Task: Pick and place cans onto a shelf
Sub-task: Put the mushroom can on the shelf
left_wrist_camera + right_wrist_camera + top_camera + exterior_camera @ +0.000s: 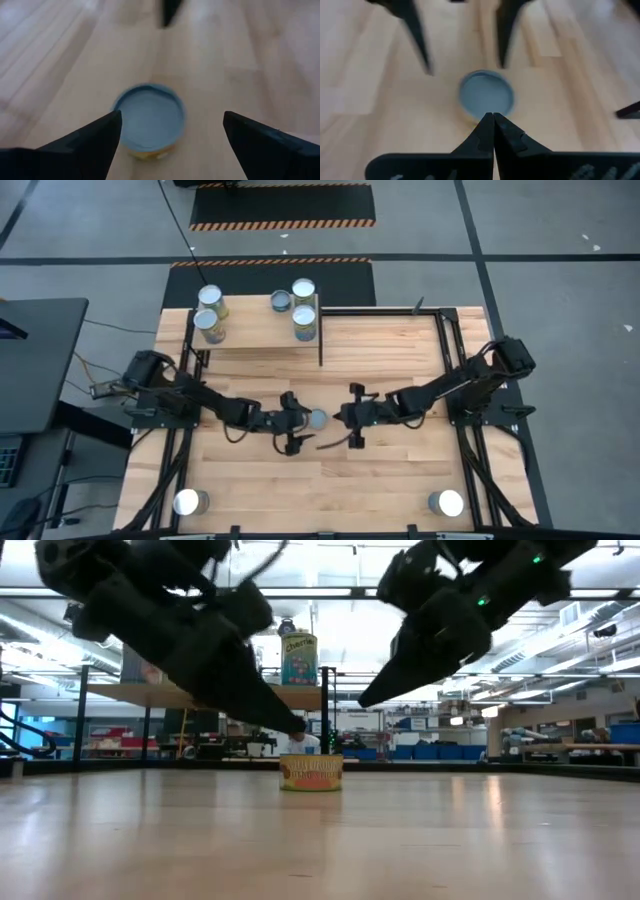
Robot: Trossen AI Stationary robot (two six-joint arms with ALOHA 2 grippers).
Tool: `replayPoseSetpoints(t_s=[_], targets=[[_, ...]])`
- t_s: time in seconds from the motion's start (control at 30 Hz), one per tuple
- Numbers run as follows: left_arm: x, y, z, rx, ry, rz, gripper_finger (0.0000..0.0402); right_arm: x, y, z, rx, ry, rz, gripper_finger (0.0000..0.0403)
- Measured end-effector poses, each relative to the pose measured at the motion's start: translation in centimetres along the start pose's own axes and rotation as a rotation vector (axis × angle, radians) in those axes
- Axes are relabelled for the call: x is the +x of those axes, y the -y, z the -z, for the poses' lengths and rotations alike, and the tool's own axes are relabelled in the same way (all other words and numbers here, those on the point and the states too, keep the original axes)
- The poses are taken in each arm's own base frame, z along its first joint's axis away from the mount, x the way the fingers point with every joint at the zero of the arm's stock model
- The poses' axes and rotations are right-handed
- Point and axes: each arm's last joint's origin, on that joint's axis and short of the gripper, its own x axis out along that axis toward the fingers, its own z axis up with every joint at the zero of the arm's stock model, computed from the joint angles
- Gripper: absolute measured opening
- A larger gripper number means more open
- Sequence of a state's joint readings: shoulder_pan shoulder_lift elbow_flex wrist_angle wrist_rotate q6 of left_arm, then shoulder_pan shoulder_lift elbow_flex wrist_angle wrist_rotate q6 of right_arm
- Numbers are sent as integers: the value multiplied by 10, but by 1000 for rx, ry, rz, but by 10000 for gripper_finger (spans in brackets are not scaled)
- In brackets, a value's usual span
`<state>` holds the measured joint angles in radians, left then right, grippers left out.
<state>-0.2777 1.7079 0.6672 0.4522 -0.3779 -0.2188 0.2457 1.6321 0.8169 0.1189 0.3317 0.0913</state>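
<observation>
The wooden surface (pixel 400 470) holds one can (pixel 318 419) at mid-frame — my left end effector (pixel 303 423) straddles it, spread wide; my right end effector (pixel 349 418) waits pinched shut. Next: close, lift toward the shelf (pixel 262 332), upper left.

a low can (pixel 318 418) with a silver top and yellowish label sits upright at the middle of the tabletop (pixel 400 480). the shelf (pixel 262 332), a pale wooden board on thin black legs, stands at the tabletop's 12 o'clock edge. it carries four upright cans: two touching (pixel 209 313) at its 9 o'clock end, two taller ones (pixel 304 307) toward 3 o'clock. a smaller can (pixel 281 302) lies beside them. two more cans stand at 7 o'clock (pixel 188 502) and 5 o'clock (pixel 447 503).
</observation>
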Motion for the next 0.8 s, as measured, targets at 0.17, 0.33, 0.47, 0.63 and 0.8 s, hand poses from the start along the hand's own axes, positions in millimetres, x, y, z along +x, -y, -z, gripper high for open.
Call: replayPoseSetpoints(t_s=[0.17,0.33,0.47,0.63,0.8], targets=[[19,-5,-5,-42,-20,-44,355,-3,-18,3,6,4,-30,5],[31,-7,-1,-43,-44,-41,355,-8,-34,6,6,10,-62,5],[39,-9,6,-57,-67,-11,355,-12,-43,7,0,24,-78,5],[45,-9,8,-56,-44,-8,355,-14,-48,8,-4,27,-78,5],[46,-10,9,-55,-40,-4,355,-14,-48,8,-5,26,-75,5]])
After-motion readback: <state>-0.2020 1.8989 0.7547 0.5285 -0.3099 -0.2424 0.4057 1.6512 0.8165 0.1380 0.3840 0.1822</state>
